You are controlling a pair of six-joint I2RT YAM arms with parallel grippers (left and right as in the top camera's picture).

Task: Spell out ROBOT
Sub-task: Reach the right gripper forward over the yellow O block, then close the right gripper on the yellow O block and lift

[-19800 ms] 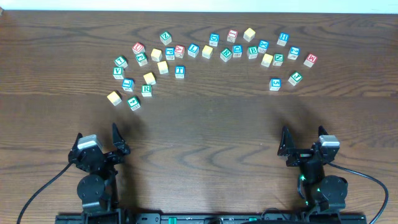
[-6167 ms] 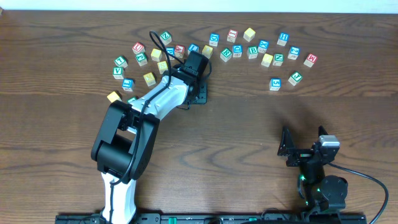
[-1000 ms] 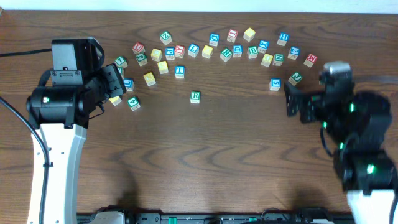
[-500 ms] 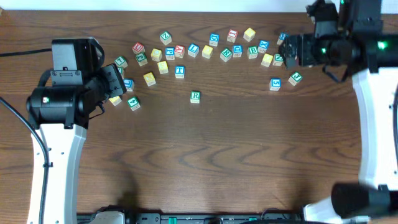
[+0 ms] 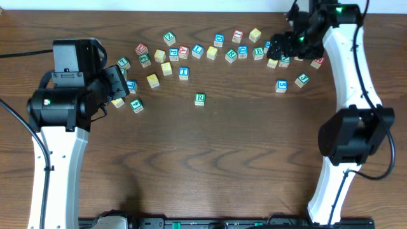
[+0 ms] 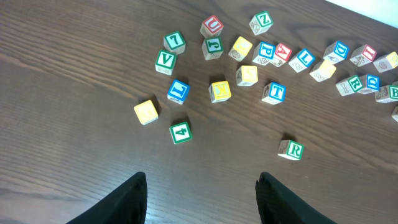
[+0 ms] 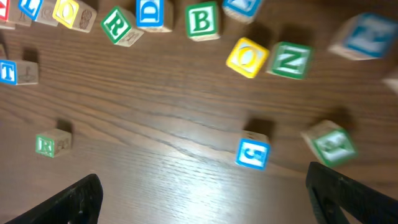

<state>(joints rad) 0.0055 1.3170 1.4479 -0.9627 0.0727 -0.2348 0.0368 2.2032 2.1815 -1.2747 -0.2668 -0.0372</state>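
A green R block [image 5: 200, 98] stands alone on the table, in front of the arc of letter blocks; it also shows in the left wrist view [image 6: 290, 150] and the right wrist view [image 7: 53, 144]. A yellow O block [image 7: 247, 57], a green B block [image 7: 202, 20] and a blue T block [image 6: 273, 92] lie in the arc. My right gripper [image 5: 284, 43] is open and empty, raised over the arc's right part, above the O block [image 5: 273, 61]. My left gripper [image 5: 119, 83] is open and empty, raised over the arc's left end.
Several other letter blocks lie in the arc across the far table, among them a second green R [image 7: 119, 26], a green Z [image 7: 291, 60] and a blue 5 [image 7: 253, 154]. A plain yellow block [image 6: 145, 112] and a green 4 [image 6: 180, 132] lie at the left.
My right arm has swung from the right middle of the table up and left, over the right part of the arc. My left arm and the lone R block have also moved.
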